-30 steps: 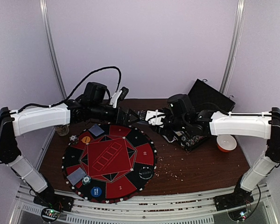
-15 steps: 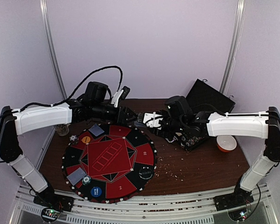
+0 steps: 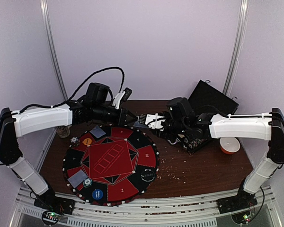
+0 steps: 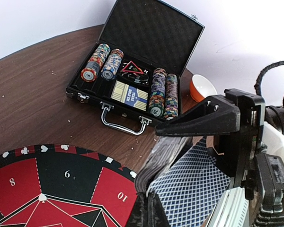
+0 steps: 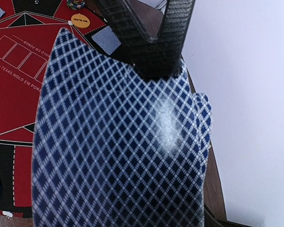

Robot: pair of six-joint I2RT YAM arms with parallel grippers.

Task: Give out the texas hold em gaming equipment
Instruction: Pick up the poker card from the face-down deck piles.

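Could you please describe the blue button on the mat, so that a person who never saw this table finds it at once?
On the round red-and-black mat, go to the near edge, left of its middle. The blue button lies there, beside a striped chip and a grey-blue card. It alone is a flat, bright blue disc with white print.

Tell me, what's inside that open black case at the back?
The case holds four rows of striped poker chips, a blue card box and a black piece with a red triangle. Anything beneath them is covered.
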